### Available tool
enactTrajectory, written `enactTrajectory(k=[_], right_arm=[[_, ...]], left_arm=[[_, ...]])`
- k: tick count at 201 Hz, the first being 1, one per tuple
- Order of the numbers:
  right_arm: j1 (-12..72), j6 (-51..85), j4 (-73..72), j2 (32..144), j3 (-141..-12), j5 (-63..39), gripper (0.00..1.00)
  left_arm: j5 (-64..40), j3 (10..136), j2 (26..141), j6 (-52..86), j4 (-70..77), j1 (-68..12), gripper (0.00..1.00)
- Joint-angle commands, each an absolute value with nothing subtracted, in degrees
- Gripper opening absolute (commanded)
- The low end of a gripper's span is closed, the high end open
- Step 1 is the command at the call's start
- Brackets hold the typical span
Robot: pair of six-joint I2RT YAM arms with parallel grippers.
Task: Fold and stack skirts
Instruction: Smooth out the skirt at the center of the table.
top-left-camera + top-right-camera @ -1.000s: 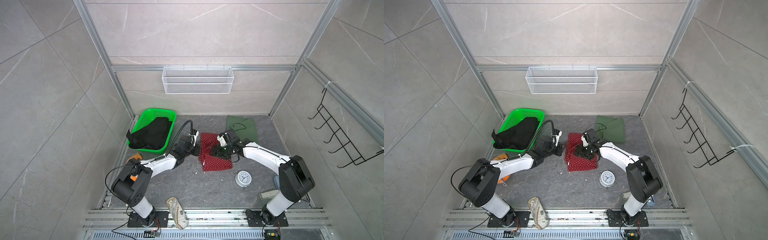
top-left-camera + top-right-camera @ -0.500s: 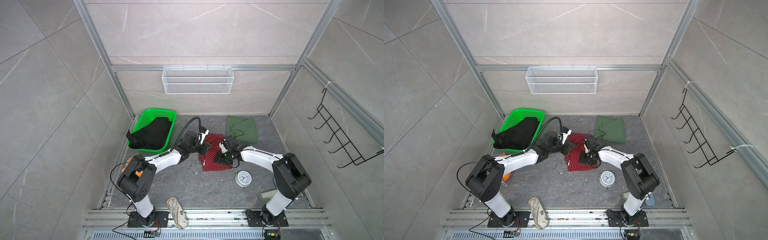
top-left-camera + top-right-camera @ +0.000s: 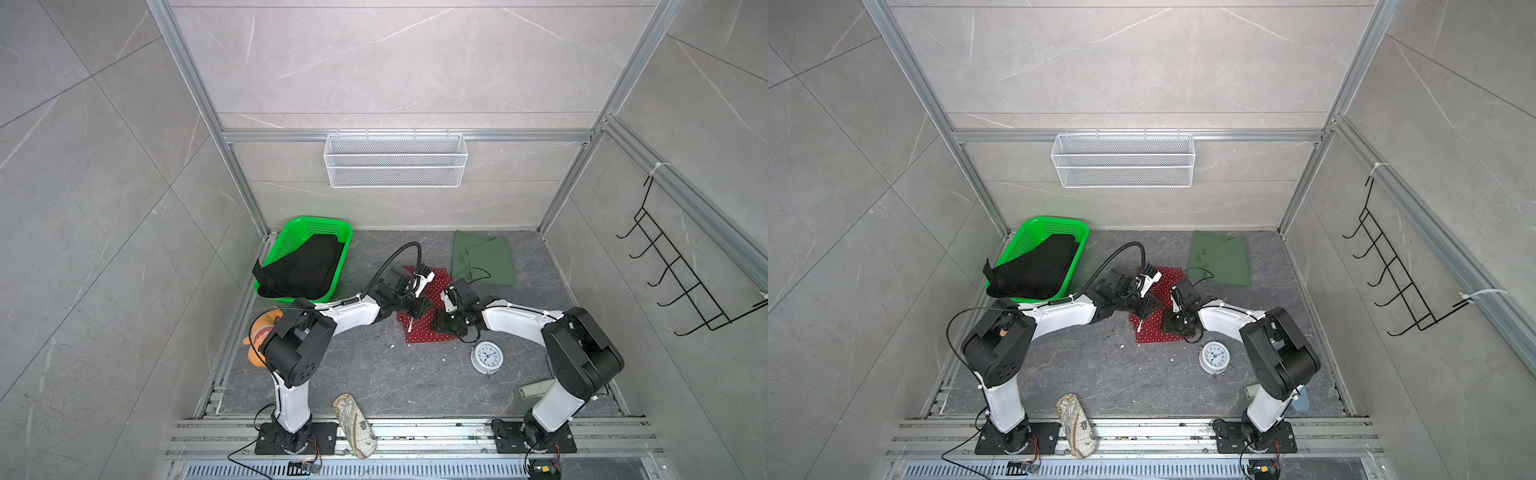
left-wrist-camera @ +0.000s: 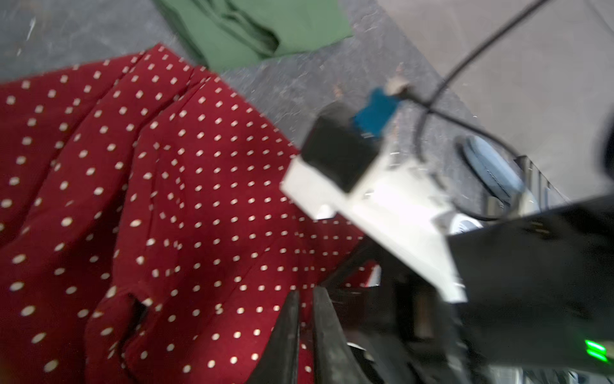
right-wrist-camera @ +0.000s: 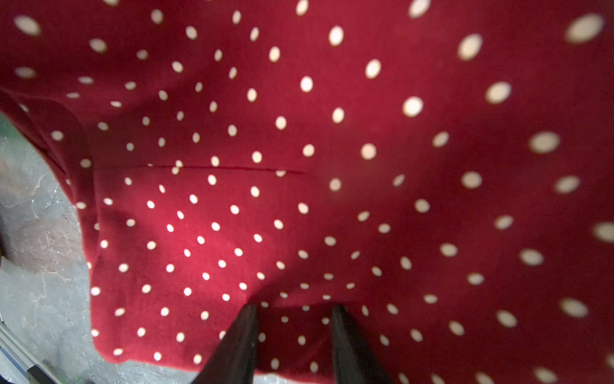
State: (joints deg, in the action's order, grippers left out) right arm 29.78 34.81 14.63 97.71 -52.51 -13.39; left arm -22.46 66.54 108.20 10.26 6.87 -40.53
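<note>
Roughly a third of the job looks done. The dark green skirt (image 3: 484, 259) lies folded flat on the counter (image 3: 374, 374), well apart from the green basket (image 3: 316, 222) and along the same back edge. The black skirt (image 3: 303, 270) looks untouched: it is heaped inside the basket, with one corner hanging over the rim. The red skirt (image 3: 424, 336) lies rumpled on the counter just beside the basket. The right gripper is down on it and the left hangs above it, so the second fold seems to be in hand, and nothing is stacked yet. The left gripper (image 4: 307, 296) has its fingers almost together, with only a slit between them. Blur in the left wrist view hides whether cloth is caught there. The right gripper (image 5: 294, 309) has its fingers apart, with dotted cloth between them and puckered at their tips. I cannot tell whether that is a grip on a gathered fold or only a press. In both top views the grippers cover the middle of the red skirt, so its layers cannot be counted. The right wrist view shows almost nothing but cloth.
</note>
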Motion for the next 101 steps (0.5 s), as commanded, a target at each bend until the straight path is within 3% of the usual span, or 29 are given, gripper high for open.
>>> enactTrajectory(k=[1, 101], right_arm=[[29.97, 34.81, 15.56, 97.21, -50.79, -11.34, 0.41], [29.96, 34.66, 16.48, 98.46, -50.36, -11.24, 0.41]], left_arm=[[-20.55, 69.18, 110.1, 13.0, 9.42, -37.66, 0.12], [-21.88, 79.6, 122.79, 16.17, 10.42, -30.06, 0.1]])
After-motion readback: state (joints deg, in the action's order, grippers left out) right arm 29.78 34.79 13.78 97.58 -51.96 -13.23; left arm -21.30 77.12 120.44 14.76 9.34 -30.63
